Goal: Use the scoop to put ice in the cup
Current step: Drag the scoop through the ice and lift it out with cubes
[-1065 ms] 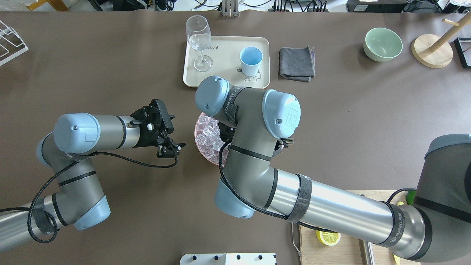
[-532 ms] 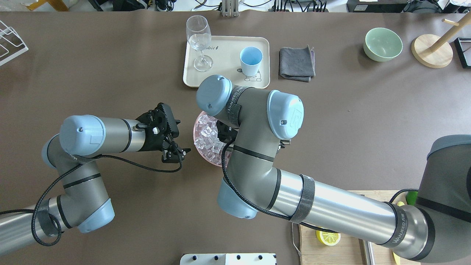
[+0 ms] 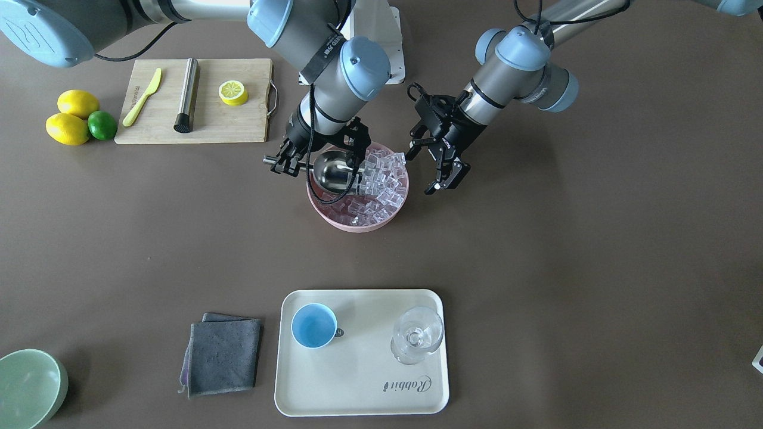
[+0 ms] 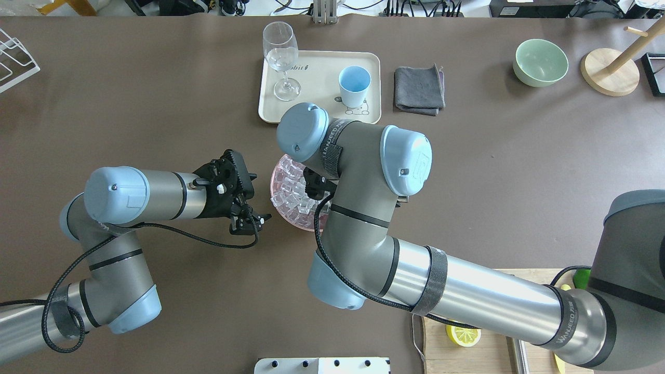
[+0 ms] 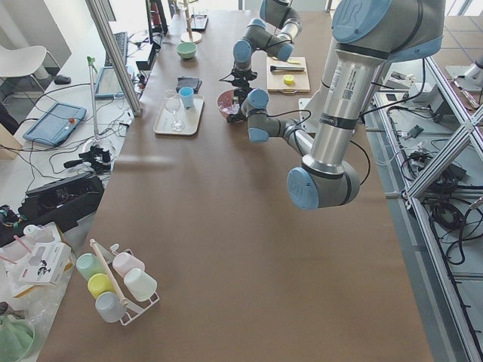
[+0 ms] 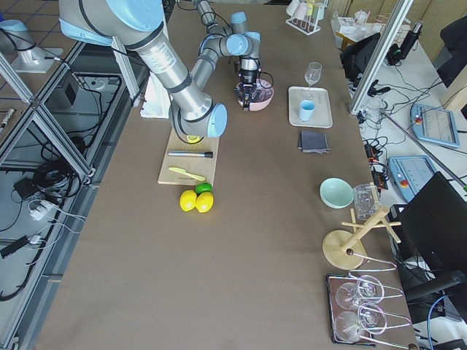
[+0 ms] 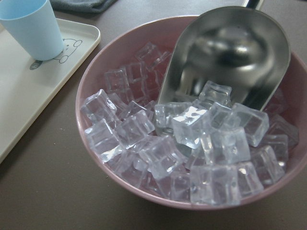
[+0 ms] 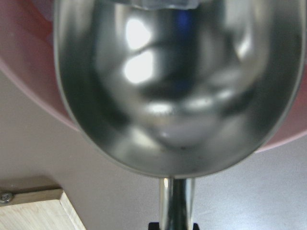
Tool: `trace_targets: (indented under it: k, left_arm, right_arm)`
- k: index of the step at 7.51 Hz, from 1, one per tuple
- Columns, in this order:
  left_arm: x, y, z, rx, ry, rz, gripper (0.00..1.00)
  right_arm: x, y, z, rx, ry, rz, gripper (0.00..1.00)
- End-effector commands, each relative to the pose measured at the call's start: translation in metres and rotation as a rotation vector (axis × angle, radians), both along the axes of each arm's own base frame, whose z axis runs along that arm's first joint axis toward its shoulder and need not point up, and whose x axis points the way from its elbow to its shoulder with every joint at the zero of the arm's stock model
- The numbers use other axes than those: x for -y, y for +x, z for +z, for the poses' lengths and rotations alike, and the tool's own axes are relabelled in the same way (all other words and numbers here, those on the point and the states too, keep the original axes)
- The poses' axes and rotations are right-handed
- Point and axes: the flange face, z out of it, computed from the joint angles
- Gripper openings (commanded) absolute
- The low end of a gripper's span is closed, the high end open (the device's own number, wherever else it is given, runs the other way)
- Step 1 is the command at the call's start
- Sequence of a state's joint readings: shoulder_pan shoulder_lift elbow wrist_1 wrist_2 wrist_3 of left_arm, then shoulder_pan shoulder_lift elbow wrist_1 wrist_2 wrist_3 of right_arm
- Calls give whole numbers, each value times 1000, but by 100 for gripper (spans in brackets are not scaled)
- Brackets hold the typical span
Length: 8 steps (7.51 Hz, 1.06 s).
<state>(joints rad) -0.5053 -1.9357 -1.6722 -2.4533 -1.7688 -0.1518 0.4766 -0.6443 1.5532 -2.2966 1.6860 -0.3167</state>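
Observation:
The steel scoop (image 3: 331, 173) lies with its trough in the pink bowl (image 3: 357, 223), its mouth pushed into the ice (image 3: 384, 182). A few cubes sit at the trough's lip (image 7: 211, 96). My right gripper (image 3: 296, 159) is shut on the scoop's handle; in the overhead view the arm hides it. My left gripper (image 3: 422, 173) is open and empty, close beside the bowl's rim, and also shows in the overhead view (image 4: 254, 221). The light-blue cup (image 3: 314, 326) stands empty on the cream tray (image 3: 357, 381). The right wrist view is filled by the scoop (image 8: 177, 86).
A stemmed glass (image 3: 417, 336) stands on the tray beside the cup. A grey cloth (image 3: 223, 354) and a pale green bowl (image 3: 27, 384) lie past it. A cutting board (image 3: 232, 122) with a rod, knife and lemon half sits near the robot's base.
My left gripper has moved closer to the bowl. My right arm has shifted a little and pushed the scoop into the ice; the bowl has slid slightly toward the left gripper.

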Motion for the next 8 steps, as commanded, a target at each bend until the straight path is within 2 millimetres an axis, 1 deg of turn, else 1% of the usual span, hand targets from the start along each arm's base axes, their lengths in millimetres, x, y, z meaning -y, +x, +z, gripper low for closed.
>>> trace_targets:
  k: [1, 2, 3, 4, 6, 8]
  left_arm:
    - [-5, -9, 0, -8, -3, -1, 98]
    - [-5, -9, 0, -8, -3, -1, 98]
    - [-5, -10, 0, -8, -3, -1, 98]
    - [-5, -10, 0, -10, -2, -1, 98]
    - [-6, -9, 0, -10, -2, 1, 98]
    - [-5, -10, 0, -12, 0, -1, 98]
  right_arm:
    - [-2, 6, -7, 21, 9, 12, 0]
    - [0, 5, -5, 40, 18, 16, 0]
    - [11, 13, 8, 70, 20, 36, 0]
    - [15, 16, 10, 87, 11, 42, 0]
    - [20, 20, 8, 95, 13, 49, 0]
    - [31, 30, 5, 124, -11, 56, 0]
